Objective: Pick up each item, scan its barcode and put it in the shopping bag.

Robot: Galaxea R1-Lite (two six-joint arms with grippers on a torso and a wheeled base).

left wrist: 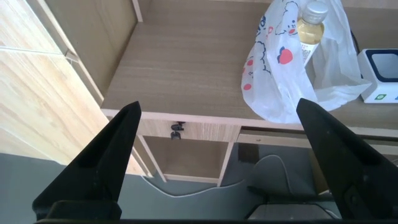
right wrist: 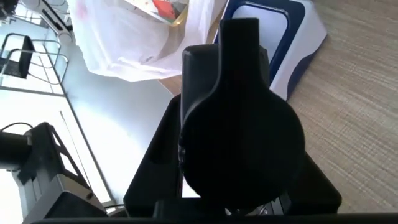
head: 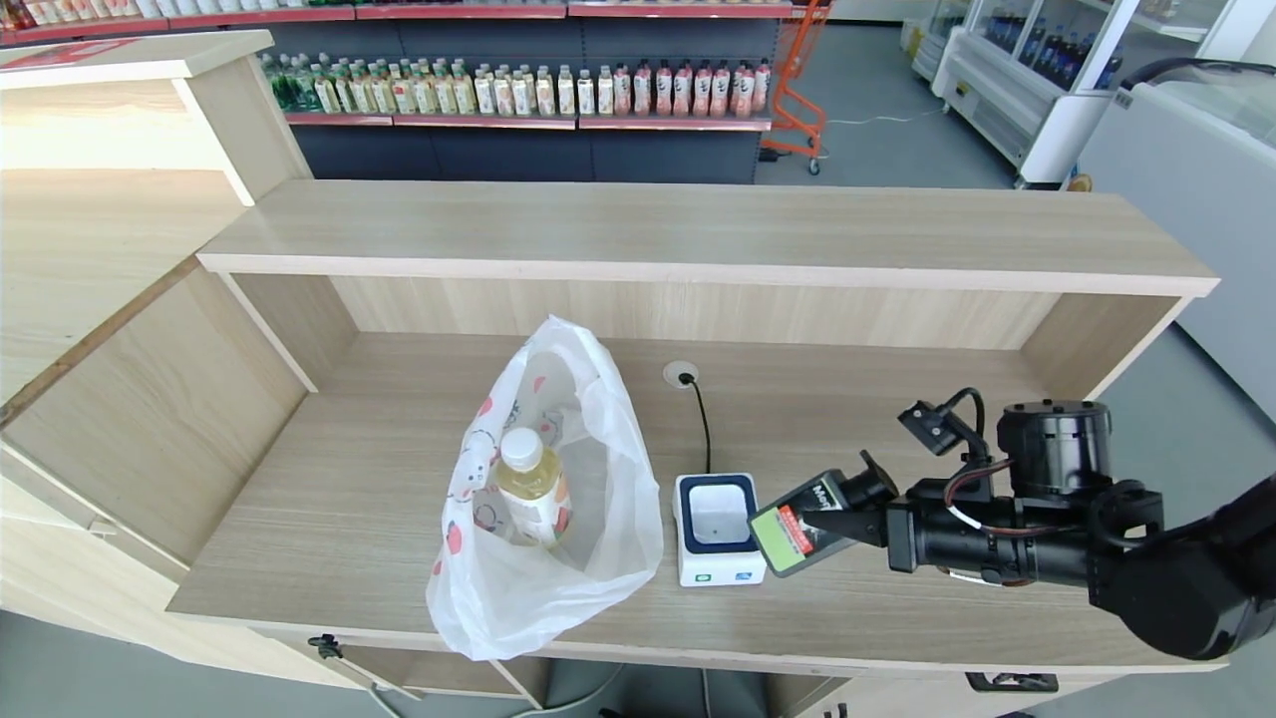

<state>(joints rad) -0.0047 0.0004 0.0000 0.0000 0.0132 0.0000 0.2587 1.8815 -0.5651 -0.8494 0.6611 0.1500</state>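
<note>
Colours before me
White shopping bag [head: 623, 519], red cartoon prints; yellow bottle [head: 531, 494], white cap; white scanner [head: 720, 527], dark-blue rim; green, red-labelled item [head: 788, 538] at its three o'clock.

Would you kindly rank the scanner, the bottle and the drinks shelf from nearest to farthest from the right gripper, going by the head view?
1. Scanner: immediately to the left of the right gripper, on the counter.
2. Bottle: further left, standing inside the shopping bag.
3. Drinks shelf: far back, beyond the counter.
</note>
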